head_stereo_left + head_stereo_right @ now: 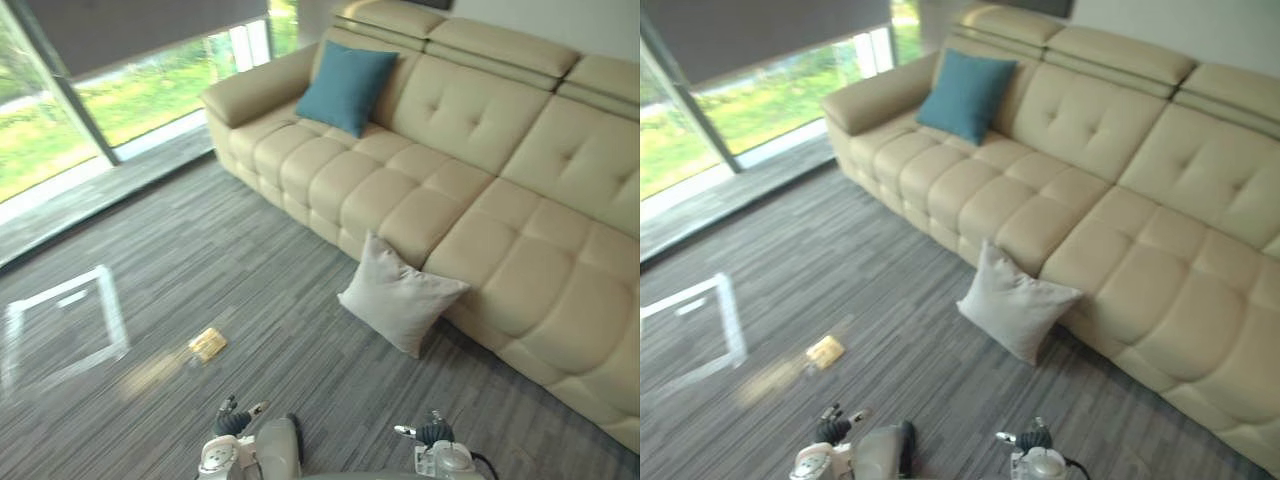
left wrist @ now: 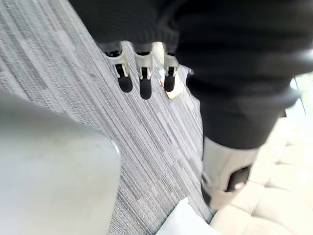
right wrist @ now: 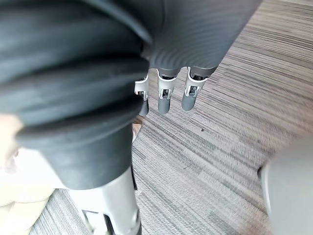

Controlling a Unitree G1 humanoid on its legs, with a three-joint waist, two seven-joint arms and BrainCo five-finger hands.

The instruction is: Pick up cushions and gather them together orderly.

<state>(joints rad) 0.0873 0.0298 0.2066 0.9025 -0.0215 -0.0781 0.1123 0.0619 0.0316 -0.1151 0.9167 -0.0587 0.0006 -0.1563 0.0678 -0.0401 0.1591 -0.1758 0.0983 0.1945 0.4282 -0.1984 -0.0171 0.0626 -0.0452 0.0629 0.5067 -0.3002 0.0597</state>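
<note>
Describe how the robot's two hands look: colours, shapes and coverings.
The left hand and right hand match: slim silver-grey fingers in a row, each ending in a rounded dark tip, under a dark ribbed cover that wraps the hand's back and wrist.

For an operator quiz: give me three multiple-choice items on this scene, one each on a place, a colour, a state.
1. The pale cushion lies: A on the carpet against the sofa front; B on the seat; C on the armrest.
2. The second cushion, on the seat, is: A red; B teal; C yellow.
3. The left hand and right hand are: A both gripping cushions; B one gripping; C open, empty.
1 A, leaning on the sofa's base; 2 B, plainly teal; 3 C, both uncurled, nothing held.
</note>
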